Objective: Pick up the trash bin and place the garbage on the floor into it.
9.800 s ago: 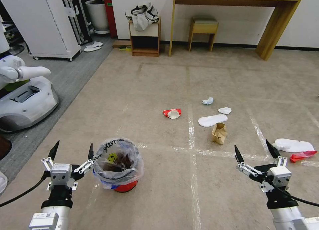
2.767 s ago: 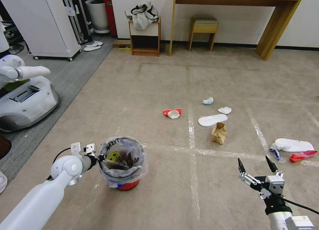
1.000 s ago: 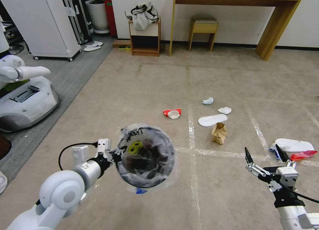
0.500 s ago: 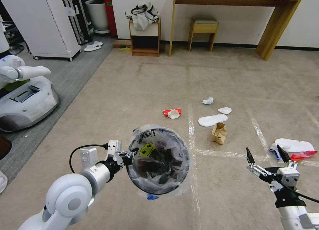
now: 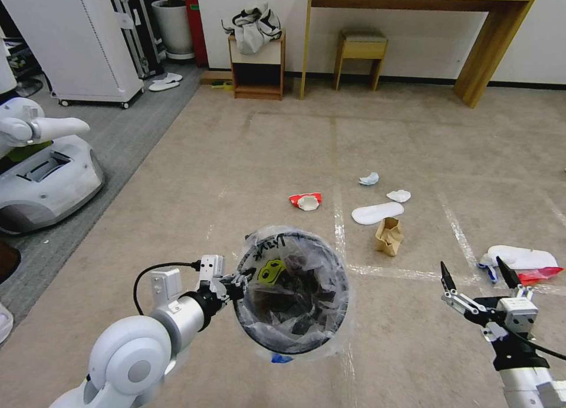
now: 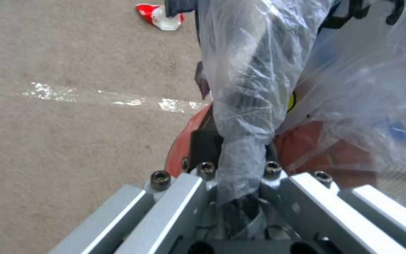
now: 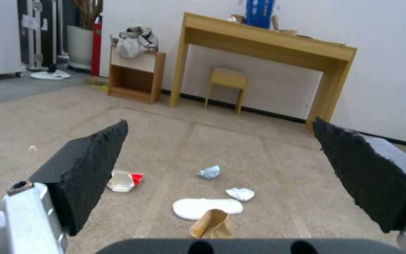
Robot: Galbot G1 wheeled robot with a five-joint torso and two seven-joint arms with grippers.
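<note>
Bin lifted clear of the floor, near and about at centre, mouth tipped up toward the head camera, dark crumpled rubbish and a yellow scrap inside. Left gripper clamped shut on the bin's left rim, clear liner pinched between the fingers along with the rim; red wall seen just beyond the fingers from the left wrist. Blue scrap of liner print hanging under the near edge.

Right gripper hovering low over the floor at near right, fingers spread wide, holding nothing.

Garbage lying ahead on the beige carpet, all apart from the bin: red-and-white wrapper just beyond the bin; brown paper bag standing to the right of it, touching or nearly touching the flat white insole behind; white tissue just past the insole; pale blue tissue farther still. White bottle at far right beside a red scrap, just beyond the right gripper.

Shiny tape lines crossing the floor between bin and litter.
</note>
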